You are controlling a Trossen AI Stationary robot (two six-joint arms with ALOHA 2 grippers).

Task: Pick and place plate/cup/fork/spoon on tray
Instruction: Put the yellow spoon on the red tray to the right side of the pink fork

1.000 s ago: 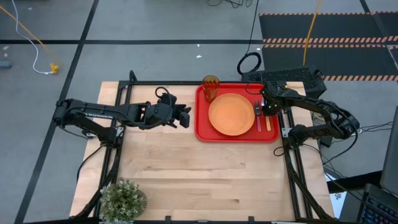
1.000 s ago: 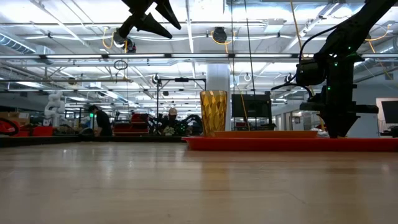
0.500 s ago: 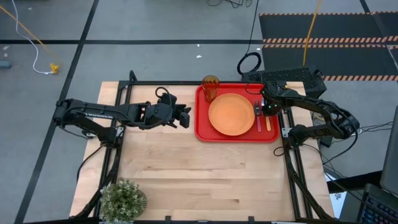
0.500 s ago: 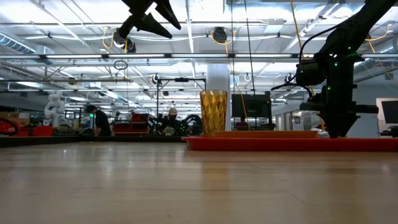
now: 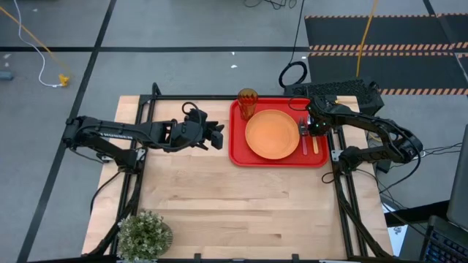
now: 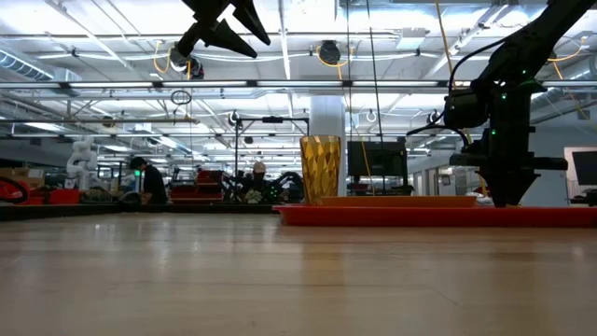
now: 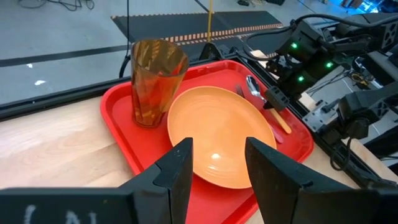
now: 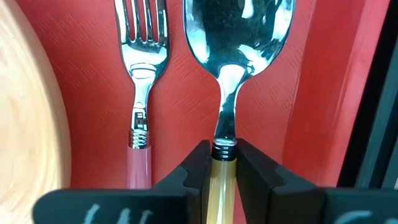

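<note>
the right gripper (image 8: 222, 163) sat low over the tray (image 5: 240, 153), jaws clamped on the spoon (image 8: 231, 74) handle, spoon lying just beside the fork (image 8: 142, 81). the plate (image 5: 272, 134) filled the tray's middle, the cup (image 5: 247, 102) at its far corner. the left gripper (image 7: 216, 163) hung over the desk (image 5: 234, 204) beside the tray, jaws apart.

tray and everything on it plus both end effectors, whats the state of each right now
tray: flat on the table
plate: flat on the tray
cup: upright in a tray corner, looks empty
fork: lying on the tray beside the spoon
spoon: on the tray, handle gripped
right end effector: shut on the spoon handle
left end effector: open, off the tray
</note>
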